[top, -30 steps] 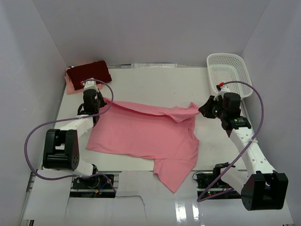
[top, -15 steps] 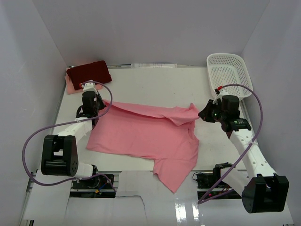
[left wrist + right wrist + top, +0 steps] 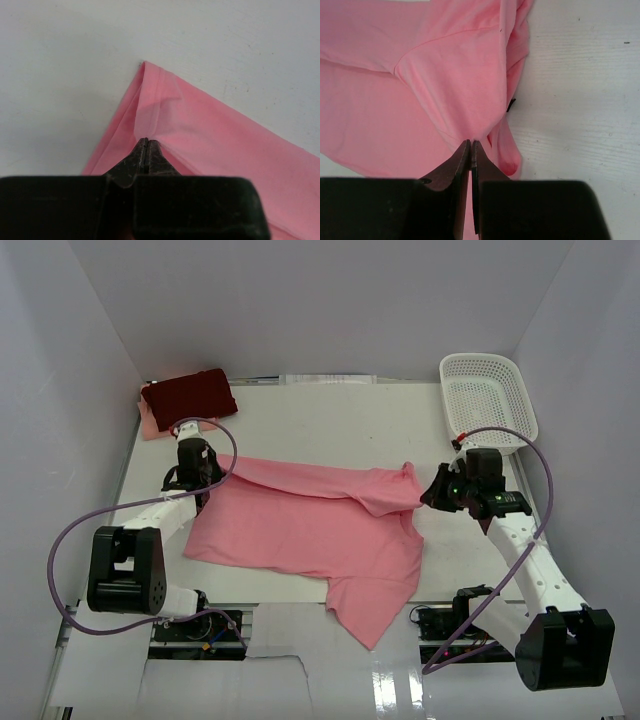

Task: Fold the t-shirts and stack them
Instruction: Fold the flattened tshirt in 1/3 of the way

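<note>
Currently on my bench (image 3: 330,420): one salmon-pink t-shirt (image 3: 310,530), spread across the middle of the frame. My left hand (image 3: 145,142) is pinched closed on its far left corner, and my right hand (image 3: 470,145) is pinched closed on the bunched cloth at its right edge. One dark maroon t-shirt (image 3: 190,393), folded, lies at upper left atop a pale peach-pink t-shirt (image 3: 148,425); one white mesh basket (image 3: 447,400) stands at upper right, apart from the cloth.

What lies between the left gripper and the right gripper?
The salmon-pink t-shirt: its far edge runs from the left gripper to the right gripper, both shut on it. The top view shows this.
</note>
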Tool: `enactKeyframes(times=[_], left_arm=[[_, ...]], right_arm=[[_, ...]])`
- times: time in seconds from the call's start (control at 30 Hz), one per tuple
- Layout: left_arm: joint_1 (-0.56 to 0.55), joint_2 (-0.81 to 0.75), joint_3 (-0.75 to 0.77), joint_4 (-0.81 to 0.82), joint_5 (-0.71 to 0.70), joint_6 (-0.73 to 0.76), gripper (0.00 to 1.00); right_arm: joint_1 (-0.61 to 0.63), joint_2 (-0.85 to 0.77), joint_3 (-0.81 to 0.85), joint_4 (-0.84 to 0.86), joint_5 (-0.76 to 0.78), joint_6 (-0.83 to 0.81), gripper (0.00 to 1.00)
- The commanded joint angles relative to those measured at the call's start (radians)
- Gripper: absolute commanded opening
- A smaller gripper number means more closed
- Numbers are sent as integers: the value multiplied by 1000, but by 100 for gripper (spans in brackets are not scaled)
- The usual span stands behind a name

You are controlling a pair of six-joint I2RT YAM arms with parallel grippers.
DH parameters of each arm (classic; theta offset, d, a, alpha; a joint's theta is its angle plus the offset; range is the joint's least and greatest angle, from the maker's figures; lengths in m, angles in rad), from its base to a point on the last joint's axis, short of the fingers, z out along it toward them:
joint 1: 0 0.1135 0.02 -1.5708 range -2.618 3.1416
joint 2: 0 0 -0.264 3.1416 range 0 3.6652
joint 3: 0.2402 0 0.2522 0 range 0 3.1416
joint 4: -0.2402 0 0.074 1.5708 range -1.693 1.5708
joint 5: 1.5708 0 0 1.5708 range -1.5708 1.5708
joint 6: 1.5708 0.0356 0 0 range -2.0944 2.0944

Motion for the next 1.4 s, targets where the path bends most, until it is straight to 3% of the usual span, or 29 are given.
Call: enactKeyframes(times=[0.0,0.53,0.63,0.67,0.77,0.9,1.13,1.37], left_arm=[[5,-13,10,-56,-26,-26,0],[5,5,24,-156,-90,-60,0],[5,11,27,-165,-92,-60,0],[5,14,31,-171,-92,-60,22],[5,15,38,-181,-92,-61,65],[5,-10,38,-176,-116,-72,93],[5,-41,100,-145,-136,-31,93],[5,120,192,-70,-101,25,93]], right_arm=[[12,2,-16,-35,-8,16,8],[130,-3,-125,-26,18,88,8],[142,8,-119,-36,28,88,24],[144,10,-116,-44,42,88,43],[145,5,-96,-61,76,87,60],[145,14,-33,-70,133,84,62],[147,157,108,-56,213,38,62],[142,349,254,-9,277,7,61]])
